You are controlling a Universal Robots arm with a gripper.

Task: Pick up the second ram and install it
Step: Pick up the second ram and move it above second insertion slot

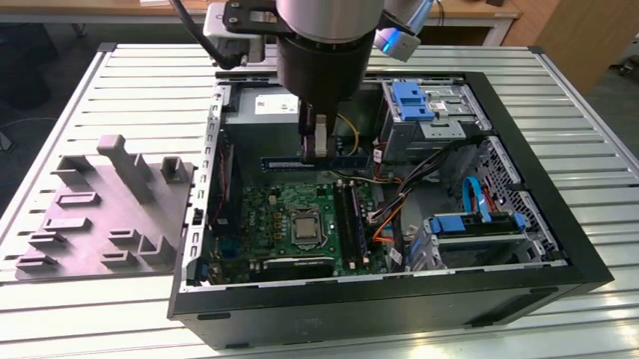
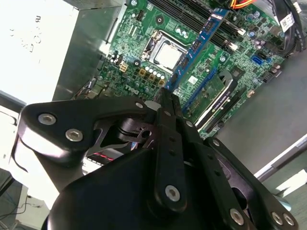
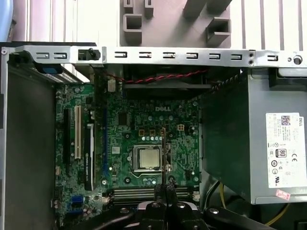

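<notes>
Above the green motherboard (image 1: 284, 217) inside the open computer case (image 1: 589, 262), the gripper (image 1: 314, 153) is clenching the second ram (image 1: 345, 160) at its middle. That long, narrow blue stick is hanging level over the board, its black chips (image 2: 195, 45) showing in the second wrist view.

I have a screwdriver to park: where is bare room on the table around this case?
Bare table slats lie beyond the grey fixture and at the exterior view's right of the computer case. Inside it is crowded: cables, drive cages, and the pincer holding the ram.
</notes>
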